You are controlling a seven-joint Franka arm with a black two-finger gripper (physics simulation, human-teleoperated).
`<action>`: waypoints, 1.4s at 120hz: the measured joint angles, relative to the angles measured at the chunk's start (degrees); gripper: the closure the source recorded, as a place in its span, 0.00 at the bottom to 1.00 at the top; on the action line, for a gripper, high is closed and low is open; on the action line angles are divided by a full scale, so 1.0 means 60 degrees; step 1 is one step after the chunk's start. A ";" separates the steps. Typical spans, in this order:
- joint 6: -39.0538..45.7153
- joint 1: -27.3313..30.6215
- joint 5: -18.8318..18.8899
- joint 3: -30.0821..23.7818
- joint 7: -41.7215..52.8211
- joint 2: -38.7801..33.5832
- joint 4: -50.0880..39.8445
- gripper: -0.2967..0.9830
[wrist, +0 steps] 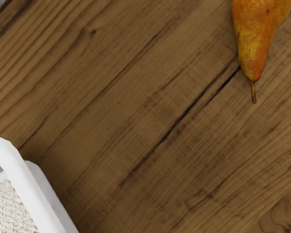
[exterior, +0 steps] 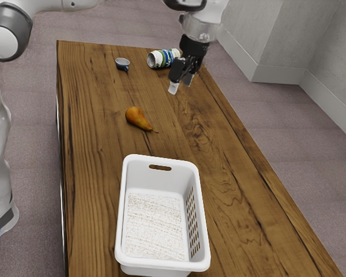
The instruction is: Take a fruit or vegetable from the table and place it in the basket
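Gripper: black two-finger gripper (exterior: 180, 85), raised above the table; fingers parted, gap between them, nothing gripped.
Pear: orange-brown pear with a thin stem (exterior: 136, 118), lying on its side on the table, outside the basket; stem directed toward the exterior view's right. Located between basket and mug, touching neither.
Basket: white rectangular plastic basket (exterior: 161, 264), upright, with slotted end wall and perforated side wall; interior floor speckled off-white. Wrist view: one basket corner, well apart from the pear.
Mug: small dark blue mug with a pale interior (exterior: 122, 62), at the table end away from the basket.
Container: cylindrical container with white, green and blue label (exterior: 163, 57), lying on its side, near the mug, not touching it.
Table: brown wood-grain table (exterior: 92, 144), supporting pear, basket, mug and container.
Floor: muted purple-grey carpet (exterior: 32, 115).
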 joint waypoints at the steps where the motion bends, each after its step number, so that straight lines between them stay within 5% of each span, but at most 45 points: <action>1: 0.0097 -0.0030 0.0036 0.0021 0.0006 -0.0141 -0.0263 0.23; 13: 0.1070 -0.0104 0.0279 0.0449 0.0110 -0.0862 -0.1791 0.23; 36: 0.2106 0.0221 0.0273 0.1954 0.0790 -0.0840 -0.2228 0.23; 128: 0.3946 0.1204 0.0241 0.2781 0.5653 -0.1308 -0.4340 0.23; 168: 0.4604 0.1283 -0.0172 0.2886 0.6704 -0.0371 -0.4202 0.23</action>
